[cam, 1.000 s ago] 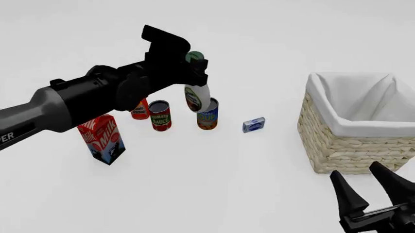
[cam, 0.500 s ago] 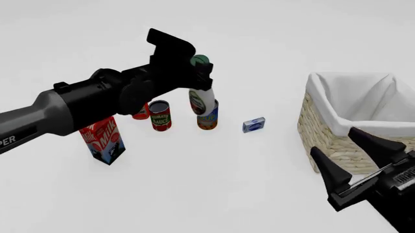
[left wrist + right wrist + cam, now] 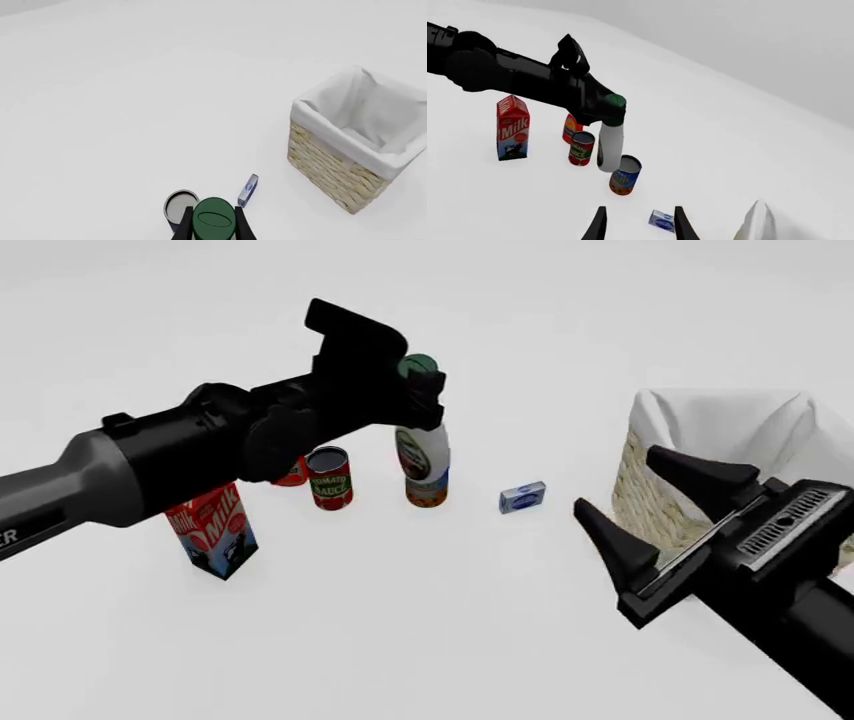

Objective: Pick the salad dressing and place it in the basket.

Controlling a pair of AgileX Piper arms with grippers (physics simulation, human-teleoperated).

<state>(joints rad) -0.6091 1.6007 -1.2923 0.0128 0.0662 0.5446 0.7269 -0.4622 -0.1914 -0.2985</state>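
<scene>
The salad dressing (image 3: 424, 453) is a white bottle with a green cap (image 3: 419, 366). It hangs clear of the table, nearly upright, just above the cans. My left gripper (image 3: 423, 405) is shut on its cap. The left wrist view looks down on the cap (image 3: 213, 224) between the fingers (image 3: 185, 226). The right wrist view shows the bottle (image 3: 610, 147) hanging from the left arm. The basket (image 3: 727, 420), wicker with white lining, stands at the right, and the left wrist view shows the basket (image 3: 333, 165) too. My right gripper (image 3: 625, 485) is open and empty, raised in front of the basket's near left side.
A milk carton (image 3: 214, 530), a tomato sauce can (image 3: 330, 478), a blue-and-orange can (image 3: 427, 488) and a red bottle (image 3: 290, 472) half hidden by the left arm stand in a group at centre left. A small blue box (image 3: 522, 497) lies between them and the basket.
The left gripper has carried the bottle slightly right, and the bottle has swung closer to upright. The right gripper has risen and moved left, now covering part of the basket.
</scene>
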